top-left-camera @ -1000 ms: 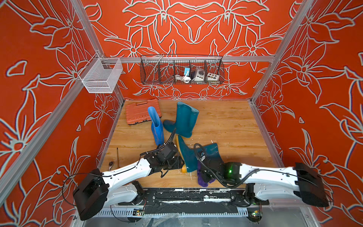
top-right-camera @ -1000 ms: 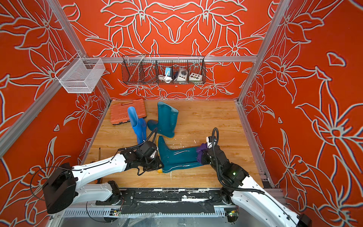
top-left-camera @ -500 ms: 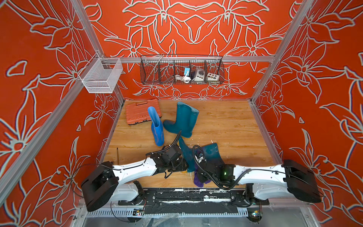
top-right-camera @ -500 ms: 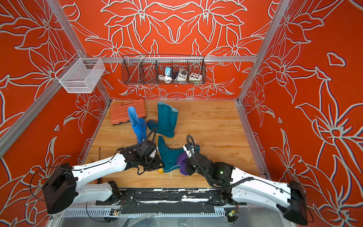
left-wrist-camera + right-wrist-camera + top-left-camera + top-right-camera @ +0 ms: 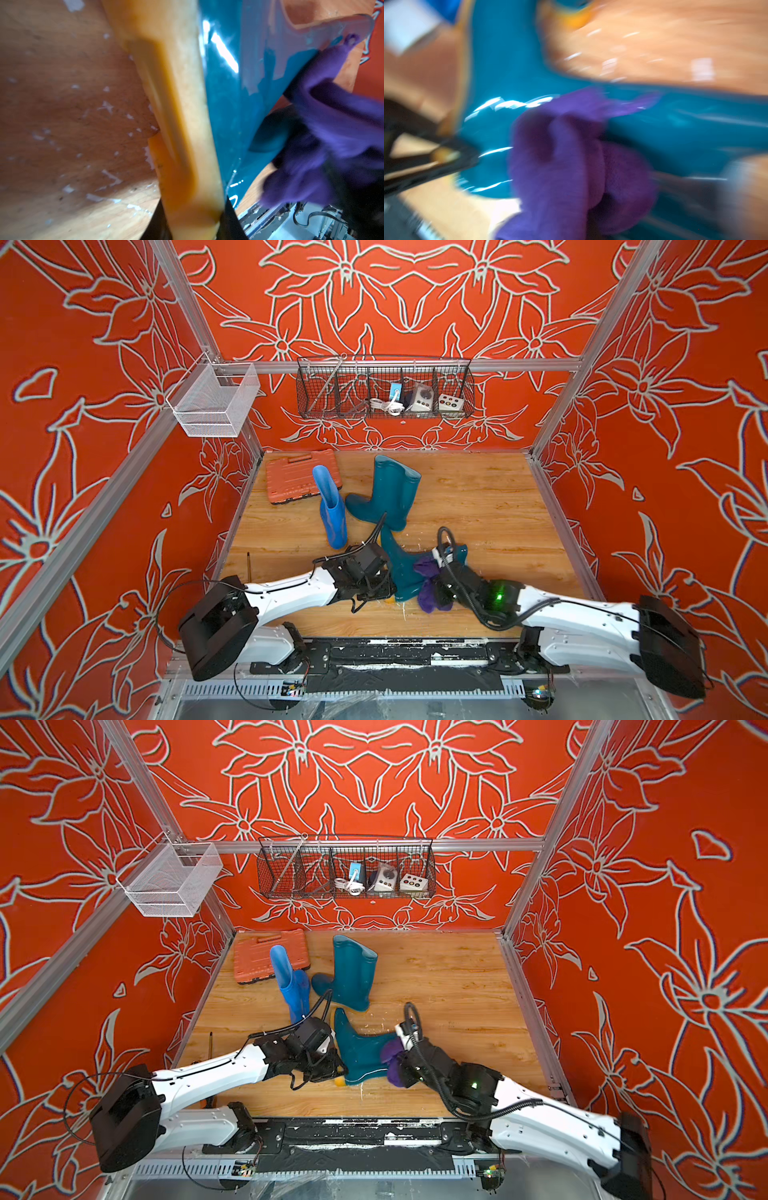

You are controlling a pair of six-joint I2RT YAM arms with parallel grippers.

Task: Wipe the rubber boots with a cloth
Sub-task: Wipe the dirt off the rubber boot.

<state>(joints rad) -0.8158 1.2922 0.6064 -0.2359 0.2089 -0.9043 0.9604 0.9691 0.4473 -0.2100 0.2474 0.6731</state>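
Observation:
A dark teal rubber boot [image 5: 399, 572] [image 5: 357, 1056] lies on its side near the front of the wooden floor. My left gripper [image 5: 193, 224] [image 5: 384, 593] is shut on its orange-yellow sole [image 5: 182, 116] at the heel, with a black finger on each side. My right gripper [image 5: 444, 585] is shut on the bunched purple cloth [image 5: 430, 589] [image 5: 560, 166], which presses on the lying boot's shaft; the cloth hides its fingers. Behind, a second teal boot [image 5: 388, 493] and a bright blue boot [image 5: 332, 510] stand upright.
A flat orange tool case [image 5: 299, 481] lies at the back left, touching the blue boot. A black wire basket [image 5: 384, 389] hangs on the back wall and a white mesh basket [image 5: 212, 402] on the left rail. A thin dark stick [image 5: 248, 568] lies by the left wall.
My left gripper has closed onto the lying boot's sole. My right gripper has slid the cloth along the shaft from its open end toward the foot.

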